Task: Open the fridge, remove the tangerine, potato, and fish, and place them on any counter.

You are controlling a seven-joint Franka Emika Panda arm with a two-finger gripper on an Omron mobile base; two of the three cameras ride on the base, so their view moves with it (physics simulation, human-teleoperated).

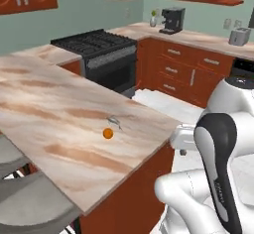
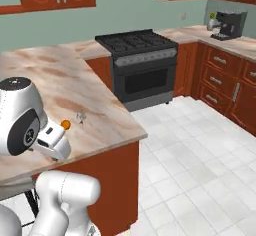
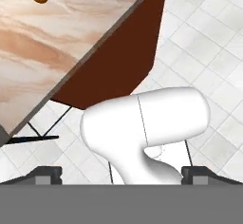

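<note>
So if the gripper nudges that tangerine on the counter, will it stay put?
Probably not. The tangerine is round and sits loose on the smooth stone counter, so a nudge would likely roll it. It looks small and light. The fish just beside it might stop it on that side.

Loads of bare counter all round, wide open to the near and left. Just the tangerine and fish sitting close together near the right edge, so watch those. Open floor off to the right, with the stove blocking the far end.
</note>
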